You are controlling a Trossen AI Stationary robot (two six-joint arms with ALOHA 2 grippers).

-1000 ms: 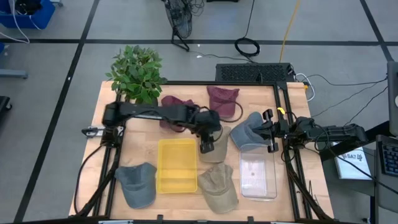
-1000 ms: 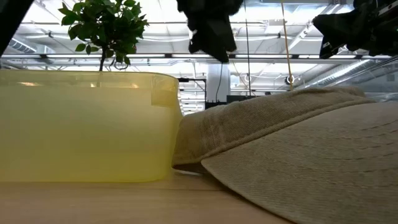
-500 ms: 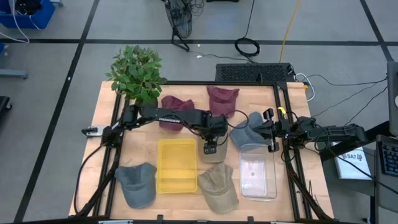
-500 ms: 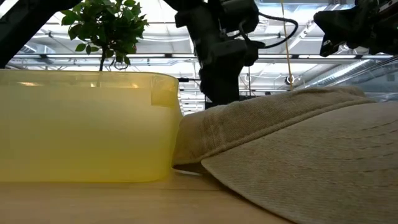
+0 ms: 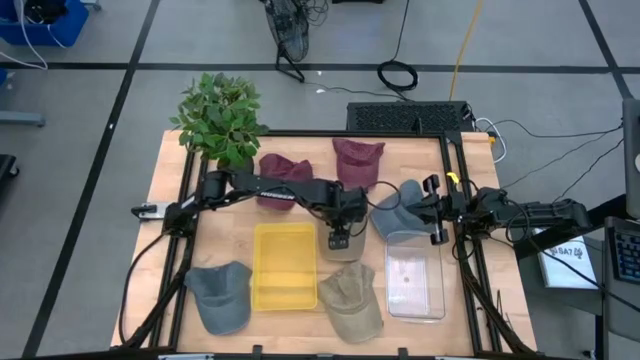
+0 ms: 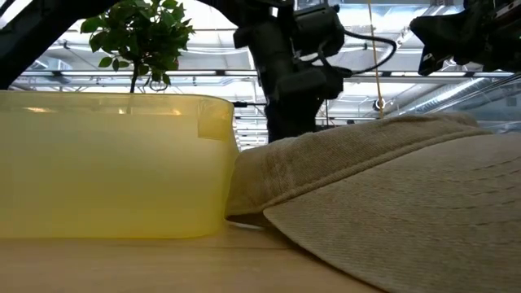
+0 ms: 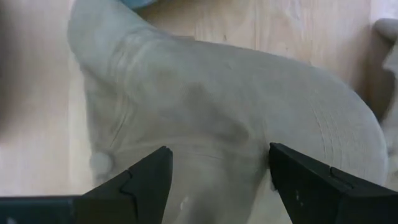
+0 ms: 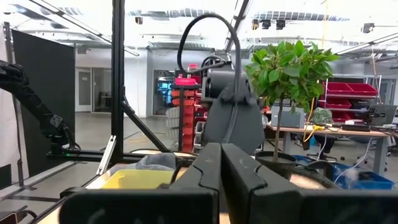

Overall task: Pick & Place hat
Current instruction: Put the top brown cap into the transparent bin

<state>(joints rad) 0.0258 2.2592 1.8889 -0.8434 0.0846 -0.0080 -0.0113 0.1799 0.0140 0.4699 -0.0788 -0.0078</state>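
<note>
The left gripper (image 5: 339,240) hangs right over the tan hat (image 5: 343,243) in the middle of the tabletop (image 5: 165,205), fingers spread wide and pointing down, with nothing between them yet. From the left wrist view the two dark fingers (image 7: 134,186) stand either side of the hat's crown (image 7: 205,118), which fills the space just below them, so the hat lies straight under the gripper rather than off to one side; its brim seems to run toward the near edge of the tabletop, though the arm hides much of it from above. That is the relation that counts: the coming move looks like a short drop and a pinch on the soft fabric, and the cloth may bunch or slip unless the fingers catch a good fold. The yellow bin (image 5: 285,265) sits just beside the hat on the left arm's side, and the clear bin (image 5: 414,275) just beside it on the other, so either is close for a drop. The left arm is plainly the nearer one. The right gripper (image 5: 437,212) waits at the right edge of the tabletop, fingers pressed together and empty, near a grey hat (image 5: 395,212). Another tan hat (image 5: 352,300) lies at the front, filling the low view.
</note>
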